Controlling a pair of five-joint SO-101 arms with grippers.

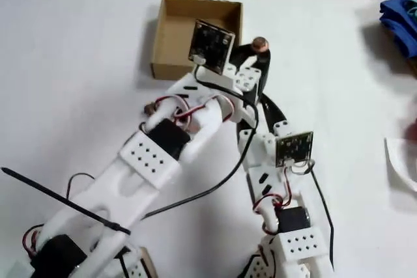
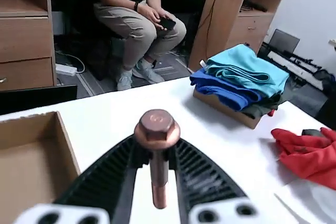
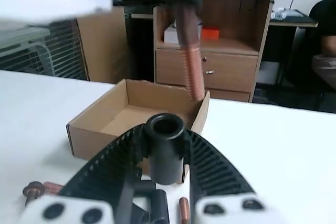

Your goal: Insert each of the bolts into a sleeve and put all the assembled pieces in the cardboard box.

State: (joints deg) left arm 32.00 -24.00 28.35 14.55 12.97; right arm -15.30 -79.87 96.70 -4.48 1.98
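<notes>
The left end effector (image 2: pixel 157 149) is closed on a copper bolt (image 2: pixel 158 129), pinching the shank just below the hexagonal head. The head points up and the threaded end hangs down between the black fingers (image 2: pixel 113 174). The right end effector (image 3: pixel 165 136) is closed on a black sleeve (image 3: pixel 164 153), held upright with its open bore facing up.

In the right wrist view, the threaded tip of the bolt sits above the sleeve mouth and clear of it. The bolt is not inserted.

The cardboard box (image 1: pixel 189 17) stands on the white worktop (image 1: pixel 78 63) near the far edge, open side up. Its visible floor is bare. In the high view, the bolt head is just outside the box wall that faces the right edge of the worktop.

Loose parts lie on the worktop below the right end effector: several bolts and spare sleeves (image 3: pixel 157 208).

A stack of folded clothes (image 2: pixel 241 74) sits toward the far right corner of the worktop. A red cloth (image 2: pixel 310 153) lies near it along the right edge.
</notes>
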